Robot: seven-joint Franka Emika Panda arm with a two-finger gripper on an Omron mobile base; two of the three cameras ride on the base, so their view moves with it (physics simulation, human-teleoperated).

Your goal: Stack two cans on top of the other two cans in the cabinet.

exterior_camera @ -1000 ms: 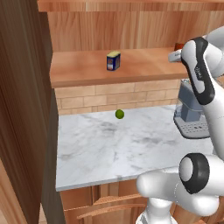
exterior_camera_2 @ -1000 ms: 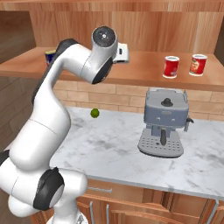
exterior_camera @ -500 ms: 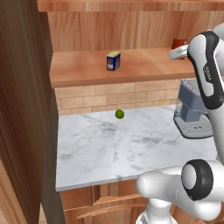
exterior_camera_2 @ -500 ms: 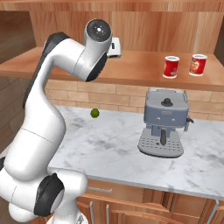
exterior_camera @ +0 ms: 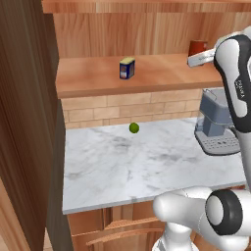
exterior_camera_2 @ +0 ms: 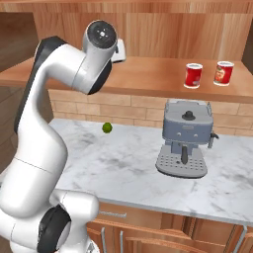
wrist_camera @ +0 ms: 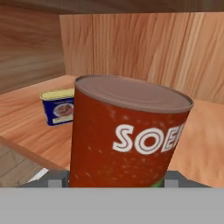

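Filling the hand view, a dark red can point(wrist_camera: 127, 135) with a dull flat lid and white lettering stands between the gripper point(wrist_camera: 113, 181) fingers. The jaws sit on either side of it and grip it. The white arm point(exterior_camera_2: 59, 69) reaches up and folds forward onto the cabinet point(exterior_camera: 162, 73) shelf. A squat blue tin point(exterior_camera: 127, 68) with a yellow top stands mid-shelf, and two red cans point(exterior_camera_2: 193, 75) stand together towards the right end.
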